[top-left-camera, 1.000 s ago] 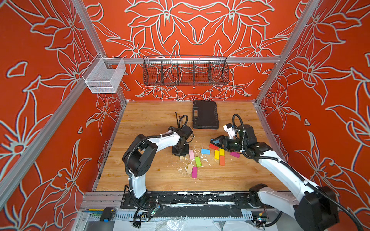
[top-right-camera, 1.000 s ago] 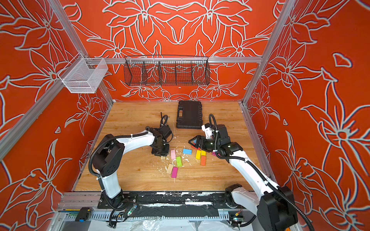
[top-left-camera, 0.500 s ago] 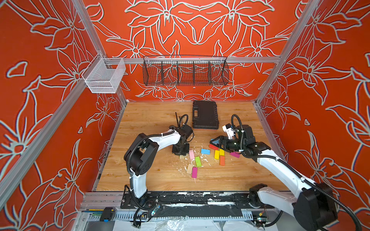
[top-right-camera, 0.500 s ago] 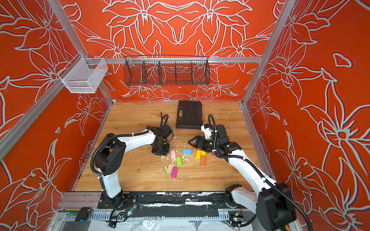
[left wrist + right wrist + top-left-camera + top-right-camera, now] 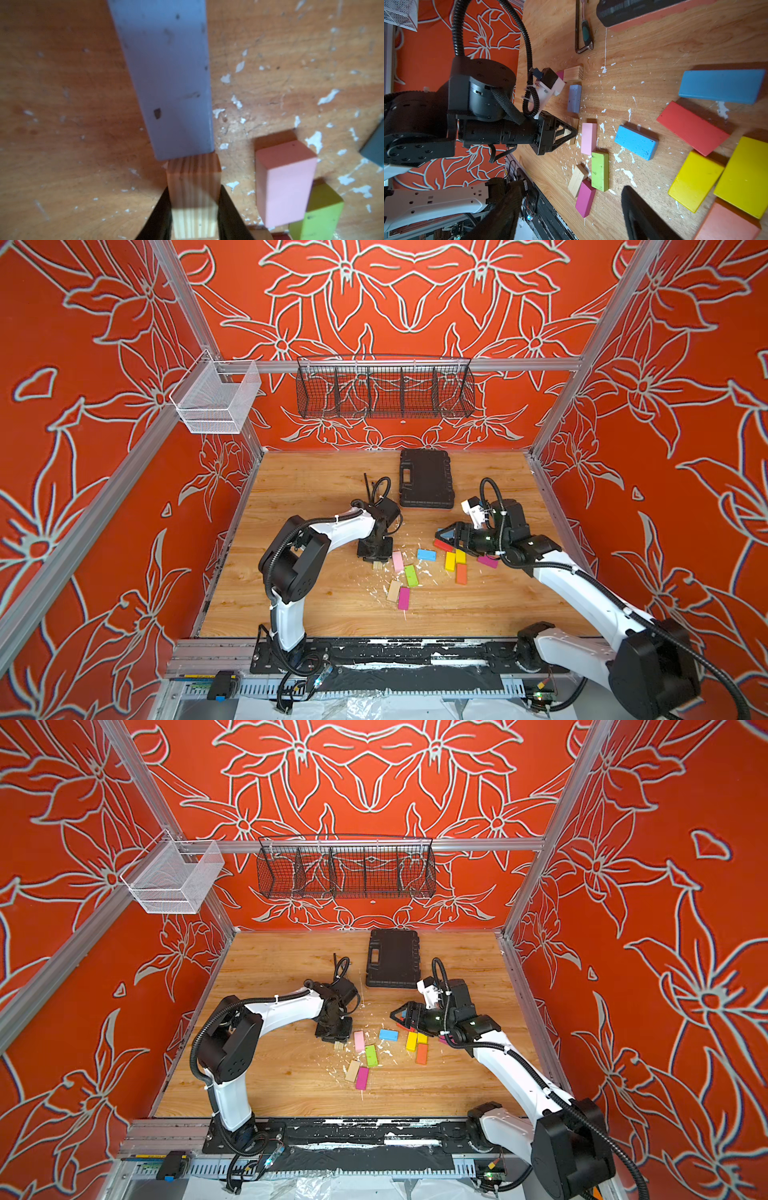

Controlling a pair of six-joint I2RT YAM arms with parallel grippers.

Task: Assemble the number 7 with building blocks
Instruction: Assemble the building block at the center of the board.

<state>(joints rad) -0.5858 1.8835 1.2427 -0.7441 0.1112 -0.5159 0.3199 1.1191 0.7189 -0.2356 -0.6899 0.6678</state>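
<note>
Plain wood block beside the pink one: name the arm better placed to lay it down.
Left. The left pincer flanks the plain wood block, touching both sides. The right pincer is open and empty by the red block, farther off.

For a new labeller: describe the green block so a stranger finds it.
From the black case at the back, come forward to the loose blocks. The green block lies beside the pink block, the only lime one.
</note>
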